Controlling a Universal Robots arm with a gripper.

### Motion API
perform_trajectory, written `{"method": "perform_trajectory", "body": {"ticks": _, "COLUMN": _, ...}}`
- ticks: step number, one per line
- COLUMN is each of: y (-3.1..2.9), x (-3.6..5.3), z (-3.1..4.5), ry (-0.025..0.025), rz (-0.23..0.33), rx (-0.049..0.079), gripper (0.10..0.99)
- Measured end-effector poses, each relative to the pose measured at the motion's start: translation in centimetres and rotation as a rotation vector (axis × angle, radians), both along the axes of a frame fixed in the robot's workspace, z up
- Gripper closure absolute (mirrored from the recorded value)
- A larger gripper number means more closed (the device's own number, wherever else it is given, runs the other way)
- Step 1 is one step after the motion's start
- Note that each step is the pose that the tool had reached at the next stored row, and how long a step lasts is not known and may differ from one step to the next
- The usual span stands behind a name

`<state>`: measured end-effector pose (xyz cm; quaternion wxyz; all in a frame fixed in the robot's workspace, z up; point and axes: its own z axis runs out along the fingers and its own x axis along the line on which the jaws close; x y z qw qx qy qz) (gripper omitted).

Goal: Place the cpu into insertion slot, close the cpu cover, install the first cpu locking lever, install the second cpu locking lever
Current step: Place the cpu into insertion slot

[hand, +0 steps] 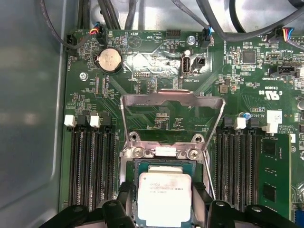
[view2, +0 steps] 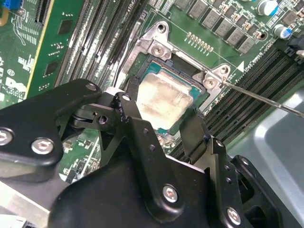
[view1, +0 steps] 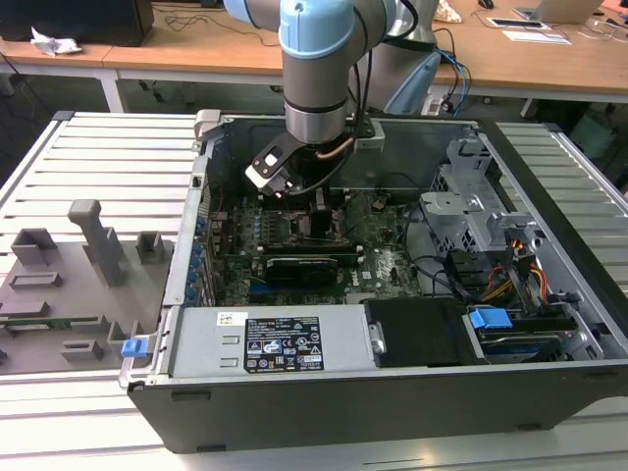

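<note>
Gripper [view2: 161, 110] sits low inside the computer case [view1: 392, 402], upper middle of the exterior view, over the motherboard [hand: 156, 71]. Fingers [view2: 128, 109] are fully open and set around two opposite edges of the cpu [hand: 164, 197], not gripping it. The cpu lies flat in the socket, silver top up, in both wrist views. The cpu cover [hand: 172, 95] is swung open, tilted back on its hinge just beside the socket. A thin lever rod [view2: 266, 99] juts out from the socket corner, unlatched.

cpu [hand: 164, 198] top pale silver-grey, maybe smudged; mobo [hand: 156, 71] green; gripper [view2: 161, 107] black.
</note>
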<state>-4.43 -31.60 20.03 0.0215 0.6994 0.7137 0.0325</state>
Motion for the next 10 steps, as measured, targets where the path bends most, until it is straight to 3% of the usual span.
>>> {"method": "perform_trajectory", "body": {"ticks": 3, "y": 0.00, "x": 0.00, "z": 0.74, "ry": 0.0000, "rz": 0.000, "rx": 0.000, "gripper": 0.471}}
{"method": "perform_trajectory", "body": {"ticks": 7, "y": -0.17, "x": 0.00, "z": 1.08, "ry": -0.0001, "rz": 0.000, "rx": 0.000, "gripper": 0.490}}
{"method": "perform_trajectory", "body": {"ticks": 10, "y": -0.24, "x": 0.07, "z": 1.15, "ry": 0.0025, "rz": 0.000, "rx": -0.001, "gripper": 0.678}}
